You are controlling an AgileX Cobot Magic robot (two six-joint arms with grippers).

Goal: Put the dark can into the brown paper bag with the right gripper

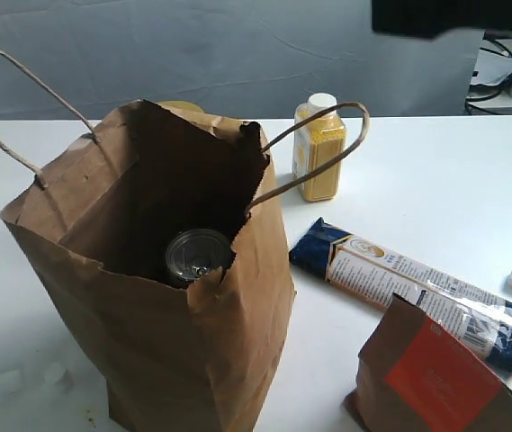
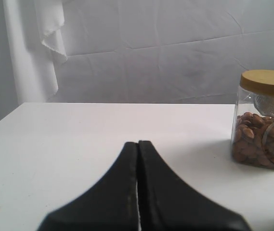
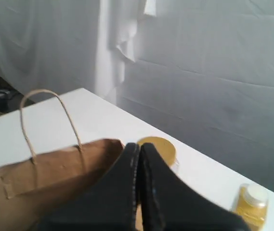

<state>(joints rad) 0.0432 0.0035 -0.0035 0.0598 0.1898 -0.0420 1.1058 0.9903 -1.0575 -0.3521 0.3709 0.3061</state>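
Right fingers (image 3: pixel 136 156) are pressed together tip to tip with nothing between them, moving high and off to the right of the open mouth of the brown paper bag (image 1: pixel 193 360); the left fingers (image 2: pixel 136 159) are likewise closed and empty, well above the bare counter (image 1: pixel 435 180) with a jar of nuts (image 2: pixel 262 125) ahead of them. The dark can (image 1: pixel 198 256) lies tipped down inside the bag, silver lid facing the exterior camera, close to the near wall; it lies below and to the left of the right fingers, and I judge that arm the nearer of the 2. By my reading the placing is done; what remains is drawing away, clear of the cord handle (image 1: pixel 284 135) that loops in front of the yellow spice bottle (image 1: pixel 319 171).
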